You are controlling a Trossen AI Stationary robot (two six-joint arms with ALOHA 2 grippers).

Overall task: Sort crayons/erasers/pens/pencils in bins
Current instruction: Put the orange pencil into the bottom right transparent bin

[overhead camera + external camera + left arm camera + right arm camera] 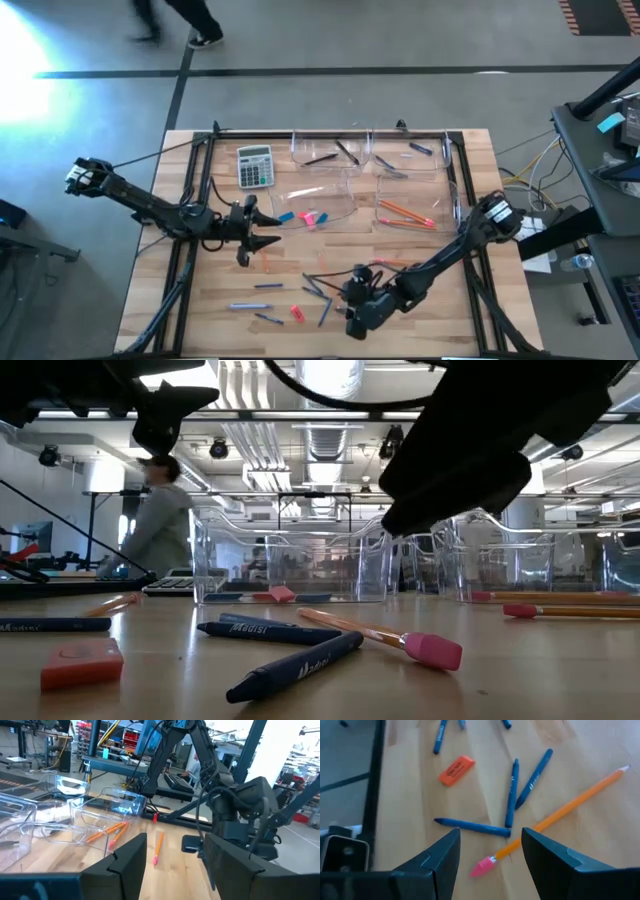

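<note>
Below the open right claw point(490, 852) lies an orange pencil point(560, 812) with pink end.

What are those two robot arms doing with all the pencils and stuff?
They're sorting them into the clear bins. The right gripper hovers open over a loose pencil among blue crayons. The left gripper waits open mid-table, holding nothing. Some pencils already lie in one bin.

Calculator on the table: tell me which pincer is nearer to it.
Left. The left pincer hangs just in front of the calculator, slightly to its right in the high view. The right pincer is over the loose sticks near the table's front edge, much farther away.
</note>
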